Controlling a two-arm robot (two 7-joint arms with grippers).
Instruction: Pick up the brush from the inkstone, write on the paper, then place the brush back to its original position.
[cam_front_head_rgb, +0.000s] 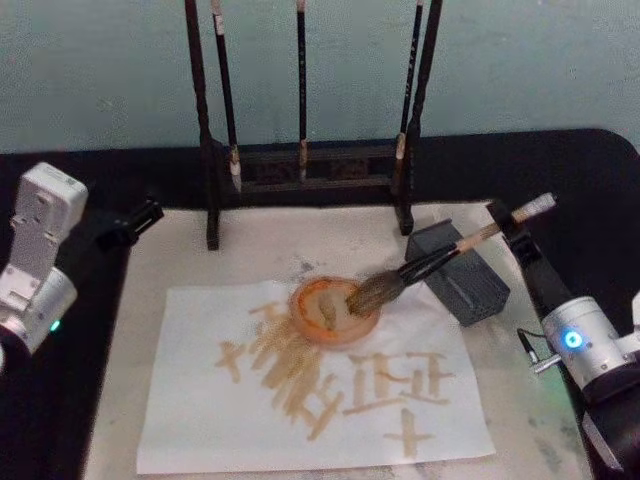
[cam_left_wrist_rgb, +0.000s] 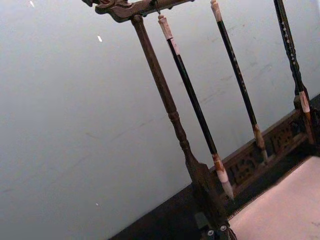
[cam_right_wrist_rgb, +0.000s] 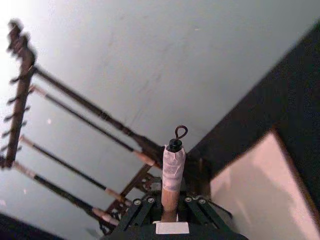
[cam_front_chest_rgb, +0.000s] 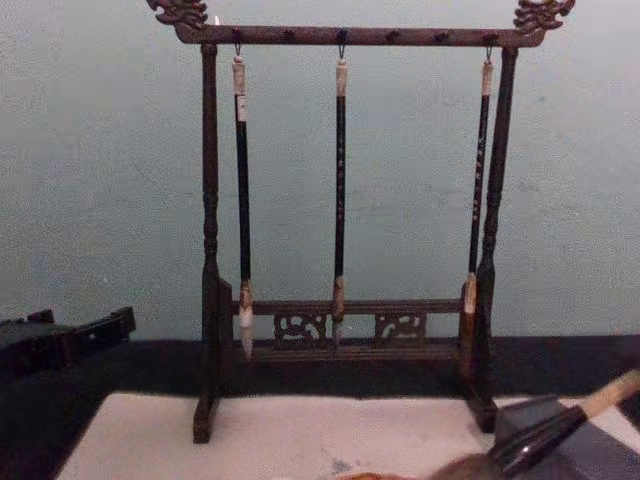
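The brush (cam_front_head_rgb: 440, 258) lies slanted, its bushy head over an orange dish (cam_front_head_rgb: 322, 312) and its black lower section crossing the dark grey inkstone (cam_front_head_rgb: 470, 285). My right gripper (cam_front_head_rgb: 503, 222) is shut on the tan handle near the whitish top. In the right wrist view the brush's (cam_right_wrist_rgb: 172, 167) top and cord loop stick up from between that gripper's (cam_right_wrist_rgb: 170, 212) fingers. The paper (cam_front_head_rgb: 220, 420) lies flat in front with tan written marks, and the dish stands on it. In the chest view the brush (cam_front_chest_rgb: 565, 422) crosses the inkstone (cam_front_chest_rgb: 612, 452). My left gripper (cam_front_head_rgb: 128, 224) is parked at the far left.
A dark carved wooden rack (cam_front_head_rgb: 300, 165) with three thin hanging brushes stands at the back of the pale mat (cam_front_head_rgb: 270, 245). It also shows in the chest view as the rack (cam_front_chest_rgb: 340, 35) and in the left wrist view as the rack (cam_left_wrist_rgb: 165, 95). Black table surrounds the mat.
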